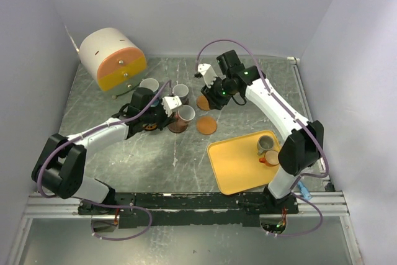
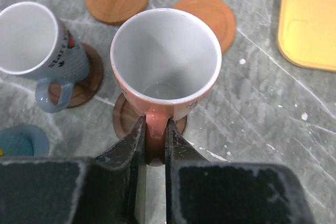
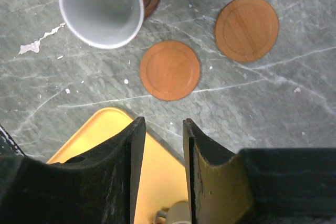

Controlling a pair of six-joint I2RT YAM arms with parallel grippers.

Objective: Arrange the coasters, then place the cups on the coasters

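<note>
Nearest the bases, right of centre, lies the tray (image 1: 231, 167). Two cups stand in its far right corner, an olive cup (image 1: 267, 144) and an orange cup (image 1: 272, 157), just beside each other and not on coasters.

Beyond the tray's left end, the left gripper (image 2: 156, 129) is clenched on the handle of the red cup (image 2: 165, 61). The fingers (image 2: 131, 145) pinch the handle from both sides. The red cup is upright, mouth up, and sits over a dark coaster (image 2: 122, 121). Whether its base rests on the disc or hangs just above it cannot be told.

To the right of that cup, a near orange coaster (image 1: 206, 125) lies bare on the table. A far orange coaster (image 1: 203, 102) lies beyond it, also bare. The two are apart.

The right gripper (image 3: 160, 127) hangs above the table near the tray's far corner. Its jaws are parted and nothing is between them.

Farther back, the blue cup (image 2: 37, 45) stands upright on a second dark coaster (image 2: 89, 80), handle toward the left arm. Left of it stands another cup (image 1: 149, 85), probably teal, though the overhead view is poor for colour.

At the far left corner stands the cylinder (image 1: 113, 59), close beside the leftmost cup.
</note>
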